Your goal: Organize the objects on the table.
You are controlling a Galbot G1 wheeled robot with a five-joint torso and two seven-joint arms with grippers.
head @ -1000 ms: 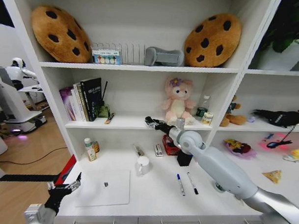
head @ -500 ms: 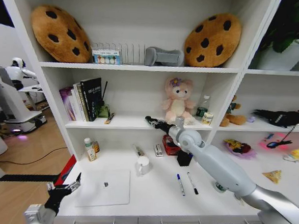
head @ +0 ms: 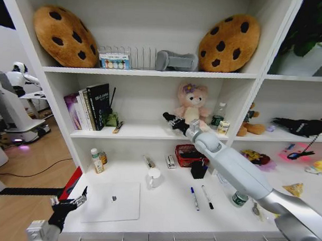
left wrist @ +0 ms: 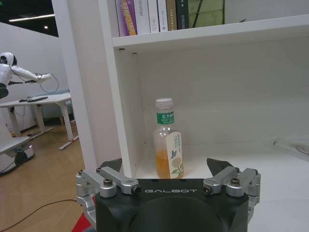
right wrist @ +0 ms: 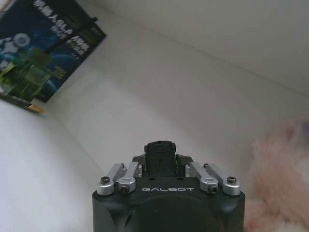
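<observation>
My right gripper reaches over the middle shelf, just left of the pink bear. In the right wrist view this gripper is shut on a small dark piece with green edges. On the white table lie a closed silver laptop, two marker pens side by side, and a green-lidded jar at the right. My left gripper hangs open off the table's left front corner; in the left wrist view this gripper holds nothing.
A juice bottle stands at the table's back left, a white mug in the middle, and a red basket and black holder behind the pens. Books fill the shelf's left end.
My right arm has lifted and reached deeper, carrying the gripper from the shelf's front edge up over the shelf toward the bear. The jar and basket now show beneath it.
</observation>
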